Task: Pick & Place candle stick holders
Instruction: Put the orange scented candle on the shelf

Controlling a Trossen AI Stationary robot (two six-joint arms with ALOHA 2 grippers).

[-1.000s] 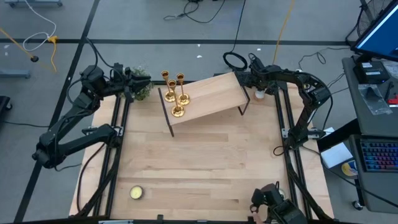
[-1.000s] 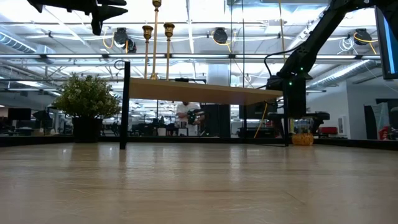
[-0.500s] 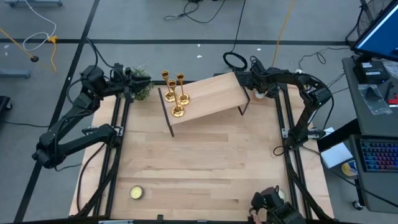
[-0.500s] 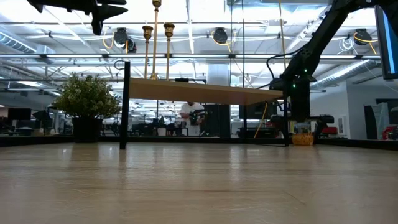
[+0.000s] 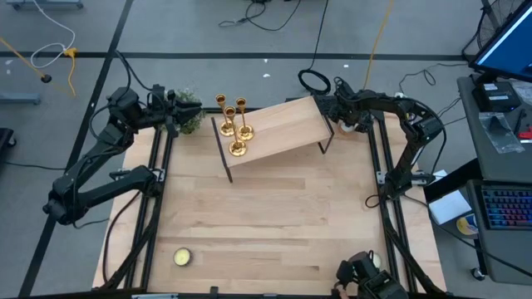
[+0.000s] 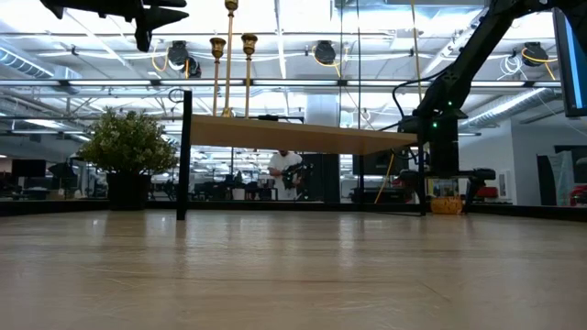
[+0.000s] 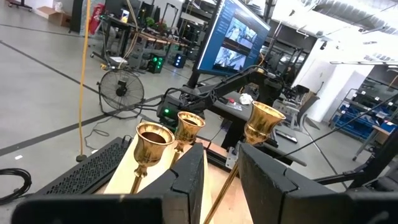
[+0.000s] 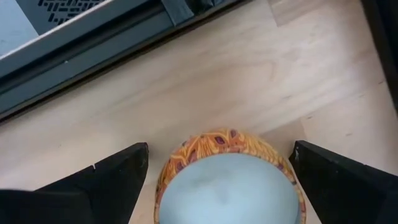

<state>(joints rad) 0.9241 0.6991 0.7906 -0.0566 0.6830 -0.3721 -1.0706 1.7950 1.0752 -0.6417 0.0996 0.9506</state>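
Right gripper (image 8: 217, 180) spread around orange-patterned tealight (image 8: 227, 180); left gripper (image 7: 217, 180) parted near 3 candle stick holders (image 5: 235, 126).

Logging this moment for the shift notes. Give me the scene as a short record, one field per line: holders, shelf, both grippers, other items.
candle stick holders: three candle stick holders, upright, clustered at the left end of the raised shelf
shelf: wooden shelf on dark legs, at the table's far side
left gripper: left gripper open, level with the holders' cups, none grasped
right gripper: right gripper open, straddling an orange-patterned tealight on the table by the shelf's right end
other items: small potted plant at the far left corner; pale yellow tealight near the front left
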